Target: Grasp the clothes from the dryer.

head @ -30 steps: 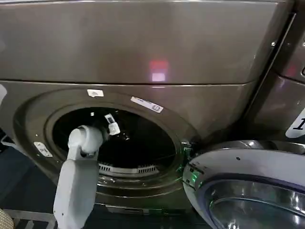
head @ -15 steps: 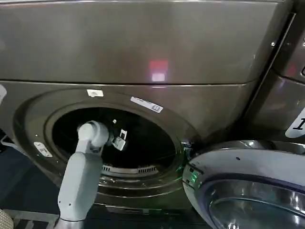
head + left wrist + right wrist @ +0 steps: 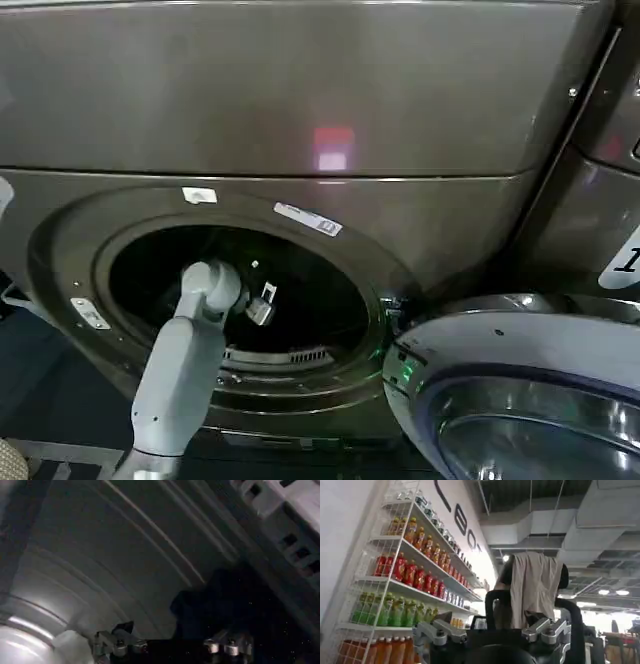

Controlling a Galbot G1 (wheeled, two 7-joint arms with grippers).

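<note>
left tool inside dryer porthole; drum dark.

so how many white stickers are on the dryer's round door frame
3 on the bronze-grey metal dryer: one small white sticker at the porthole's top, one long white sticker at its upper right, one at its left. The left arm may hide others.
</note>
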